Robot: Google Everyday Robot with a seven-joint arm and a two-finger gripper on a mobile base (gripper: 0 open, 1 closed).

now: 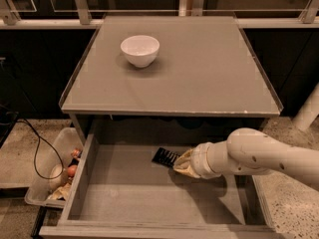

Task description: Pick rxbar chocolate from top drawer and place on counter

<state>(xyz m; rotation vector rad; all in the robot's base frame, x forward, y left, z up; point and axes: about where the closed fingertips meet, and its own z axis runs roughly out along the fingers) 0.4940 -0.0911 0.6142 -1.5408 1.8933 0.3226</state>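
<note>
The rxbar chocolate (164, 156), a small black bar with white print, is in the open top drawer (124, 203), near its back middle. My gripper (182, 164) comes in from the right on the white arm and is shut on the bar's right end, holding it a little above the drawer's bottom. The bar's left end sticks out to the left; its right end is hidden by the tan fingers (185, 167). The grey counter (209, 68) lies above and behind the drawer.
A white bowl (140, 50) stands on the counter's back left. A clear plastic bin (55, 176) of small items sits on the floor left of the drawer, with a black cable (35, 148) beside it. The speckled floor is at the right.
</note>
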